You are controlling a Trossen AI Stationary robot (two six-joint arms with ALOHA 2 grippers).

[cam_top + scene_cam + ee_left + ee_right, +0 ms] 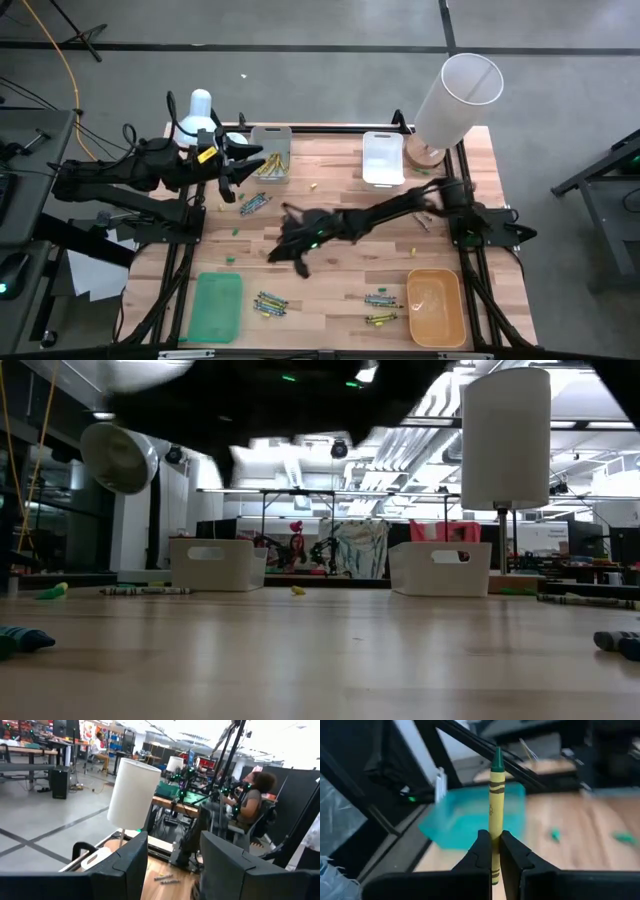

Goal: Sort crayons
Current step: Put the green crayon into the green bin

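Right gripper (491, 851) pinches a green crayon (495, 810) (yellow wrapper), which sticks straight out between its fingers, at the table's (340, 255) centre in the high view. Left gripper (232, 170) is part open at upper left, well above the table.

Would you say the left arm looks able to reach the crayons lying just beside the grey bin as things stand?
Probably yes: the left gripper is part open and empty, well above those crayons, with nothing between; the right gripper, holding a green crayon, is farther along the table.
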